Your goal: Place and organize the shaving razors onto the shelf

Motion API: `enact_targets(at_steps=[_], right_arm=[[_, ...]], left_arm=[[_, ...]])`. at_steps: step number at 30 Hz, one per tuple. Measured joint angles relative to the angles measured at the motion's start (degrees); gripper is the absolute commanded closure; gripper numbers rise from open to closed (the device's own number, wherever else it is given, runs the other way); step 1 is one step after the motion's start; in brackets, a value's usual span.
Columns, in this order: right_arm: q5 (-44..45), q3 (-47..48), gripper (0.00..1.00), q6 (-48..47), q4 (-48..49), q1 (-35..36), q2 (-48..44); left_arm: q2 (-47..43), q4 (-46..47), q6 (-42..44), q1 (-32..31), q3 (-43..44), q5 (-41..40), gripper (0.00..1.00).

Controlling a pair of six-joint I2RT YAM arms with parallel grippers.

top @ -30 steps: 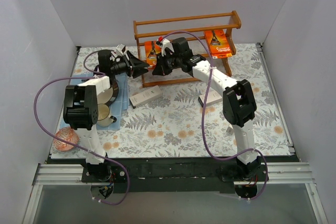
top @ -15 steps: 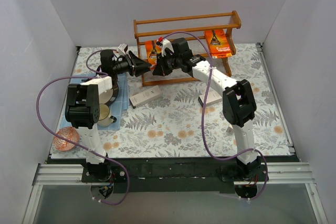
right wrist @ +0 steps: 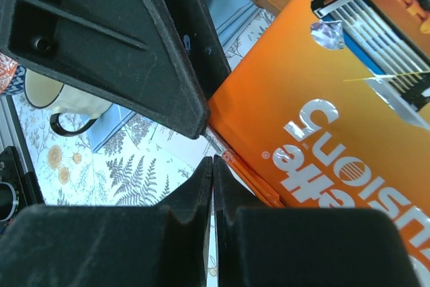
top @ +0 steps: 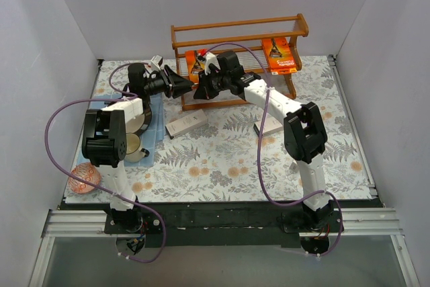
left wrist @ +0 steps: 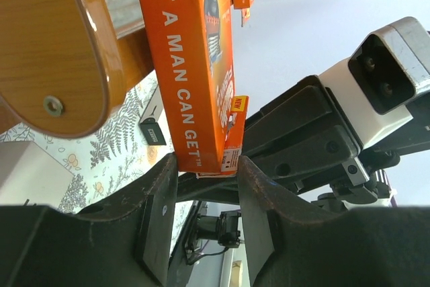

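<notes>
The wooden shelf point(top: 238, 28) stands at the back middle. One orange pack of shaving razors point(top: 194, 58) hangs upright at its left end, beside the side frame point(left wrist: 54, 45). My left gripper point(top: 187, 87) comes in from the left. Its fingers point(left wrist: 161, 193) press on both sides of that pack's point(left wrist: 188, 65) lower end. My right gripper point(top: 199, 89) reaches in from the right, jaws shut, tips point(right wrist: 213, 160) against the pack's point(right wrist: 336, 99) lower corner. A second orange pack point(top: 280, 54) leans on the shelf's right side. Two white razor boxes point(top: 186, 124) point(top: 270, 126) lie on the table.
A cream mug point(top: 134, 146) sits on a blue mat point(top: 156, 126) at the left, under my left arm. A red patterned bowl point(top: 84, 178) lies at the near left corner. Purple cables loop over both arms. White walls close in three sides.
My left gripper's jaws have narrowed from part open onto the pack's lower end. My right wrist has edged slightly left along the shelf.
</notes>
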Motion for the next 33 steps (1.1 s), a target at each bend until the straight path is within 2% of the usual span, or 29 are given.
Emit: enact_targets(at_steps=[9,18,33], right_arm=[[0.1,0.0,0.92,0.9,0.0,0.8,0.0],[1.0,0.1,0.91,0.7,0.0,0.7,0.0],[2.8,3.3,0.92,-0.9,0.0,0.3,1.4]], left_arm=[[-1.0,-1.4,0.9,-0.1,-0.6,-0.3,0.91],[0.7,-3.1,1.9,-0.2,4.3,0.3,0.91],[1.8,-4.4,1.9,0.8,4.3,-0.4,0.92]])
